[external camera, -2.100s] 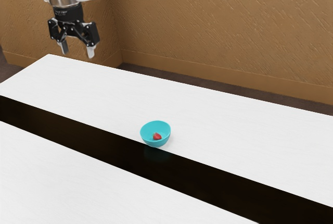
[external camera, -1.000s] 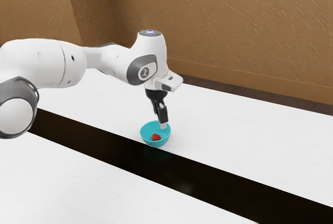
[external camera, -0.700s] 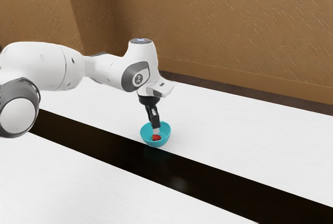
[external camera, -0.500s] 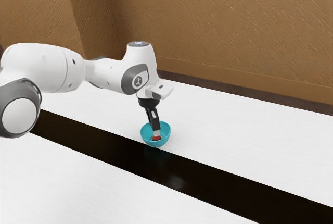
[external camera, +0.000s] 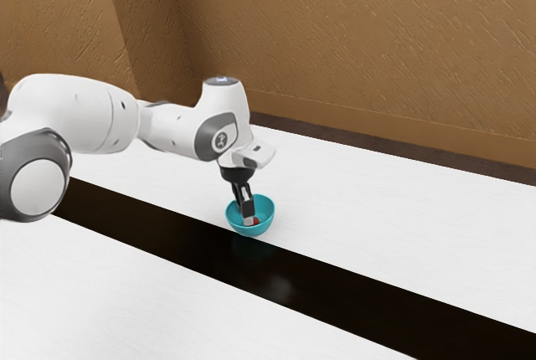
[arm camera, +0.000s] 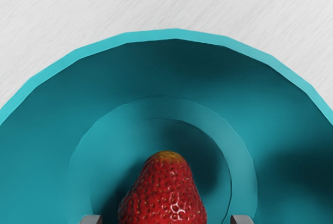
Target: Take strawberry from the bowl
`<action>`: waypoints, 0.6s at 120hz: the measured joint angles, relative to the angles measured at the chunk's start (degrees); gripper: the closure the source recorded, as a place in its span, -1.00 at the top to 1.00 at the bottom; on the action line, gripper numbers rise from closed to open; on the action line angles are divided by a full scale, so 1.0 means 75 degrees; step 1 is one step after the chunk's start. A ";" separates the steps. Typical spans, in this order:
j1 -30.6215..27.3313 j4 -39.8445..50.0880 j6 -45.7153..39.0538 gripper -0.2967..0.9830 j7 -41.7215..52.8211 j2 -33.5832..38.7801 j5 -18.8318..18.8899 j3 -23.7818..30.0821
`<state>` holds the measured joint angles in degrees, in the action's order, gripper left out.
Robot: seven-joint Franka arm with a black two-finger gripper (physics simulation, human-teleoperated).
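My gripper [external camera: 248, 220] points down into the turquoise bowl [external camera: 264, 208], its fingertips low inside the rim. Beside the near fingertip a small part of the red strawberry [external camera: 256, 222] shows; the rest is hidden behind the finger. From the wrist, the strawberry [arm camera: 164, 195] lies on the floor of the bowl [arm camera: 171, 73], its narrow end pale. The two tips of the gripper [arm camera: 166, 219] stand apart on opposite sides of the fruit, with a gap between each tip and the berry, so the gripper is open.
The bowl stands on the white table [external camera: 377, 209], close to the edge of a long dark strip [external camera: 335, 280] that crosses it. A brown textured wall [external camera: 360, 50] rises behind the table.
From the exterior view's upper left, my arm has come over the bowl. Lately the hand has sunk deeper into it, shifting slightly toward that view's left. The bowl has stayed put.
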<state>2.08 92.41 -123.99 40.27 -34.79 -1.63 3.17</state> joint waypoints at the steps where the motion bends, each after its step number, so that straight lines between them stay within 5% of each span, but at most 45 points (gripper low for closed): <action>1: 0.0001 -0.0002 -0.0006 -0.10 -0.0002 -0.0010 -0.0001 0.0000; 72: 0.0028 -0.0060 -0.0392 -0.16 -0.0184 -0.0242 -0.0012 0.0009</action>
<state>2.28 91.96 -126.93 38.88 -36.60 -1.72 3.23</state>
